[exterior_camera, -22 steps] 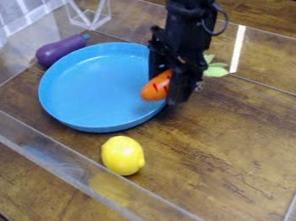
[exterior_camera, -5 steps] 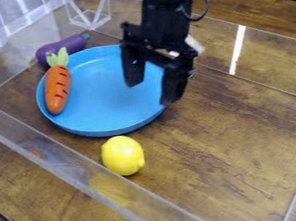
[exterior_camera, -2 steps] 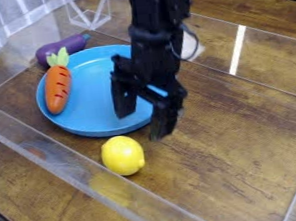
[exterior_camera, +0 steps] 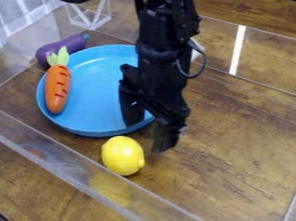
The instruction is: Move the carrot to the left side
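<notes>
small orange tapered carrot [exterior_camera: 58, 88] is lying left on round blue plate [exterior_camera: 100, 124] | black pincer [exterior_camera: 153, 128] is standing apart, wanting careful lifting past yellow lemon [exterior_camera: 122, 156]

Carrot [exterior_camera: 58, 87] on L side of blue plate [exterior_camera: 92, 89]; hand [exterior_camera: 156, 127] open nr lemon [exterior_camera: 122, 156].

robot test setup, likely a lab, robot arm [exterior_camera: 162, 30] over a wood-look desk [exterior_camera: 238, 163], clear plastic walls [exterior_camera: 66, 170] along its side, toy-like carrot [exterior_camera: 58, 85] and lemon [exterior_camera: 122, 156] around a blue plate [exterior_camera: 98, 96]
</notes>
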### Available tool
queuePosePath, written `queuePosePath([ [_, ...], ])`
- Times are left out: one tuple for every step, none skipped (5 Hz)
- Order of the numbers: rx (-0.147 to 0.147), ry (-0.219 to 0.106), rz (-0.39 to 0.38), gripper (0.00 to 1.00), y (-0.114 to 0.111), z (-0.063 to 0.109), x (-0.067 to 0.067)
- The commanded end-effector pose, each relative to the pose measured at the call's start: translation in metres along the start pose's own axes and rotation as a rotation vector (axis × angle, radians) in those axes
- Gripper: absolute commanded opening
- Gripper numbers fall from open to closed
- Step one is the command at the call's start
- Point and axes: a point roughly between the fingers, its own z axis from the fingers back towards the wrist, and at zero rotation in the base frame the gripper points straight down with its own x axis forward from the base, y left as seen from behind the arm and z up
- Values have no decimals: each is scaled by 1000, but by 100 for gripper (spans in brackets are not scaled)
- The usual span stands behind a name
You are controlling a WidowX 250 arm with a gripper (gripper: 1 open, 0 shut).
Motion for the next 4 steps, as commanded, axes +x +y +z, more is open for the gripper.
queuePosePath([
  [20,-47,-3,100,19,7,-9],
  [18,-54,-4,100,17,9,-10],
  [15,-61,-21,100,13,9,-10],
  [11,-71,-38,100,8,9,-11],
])
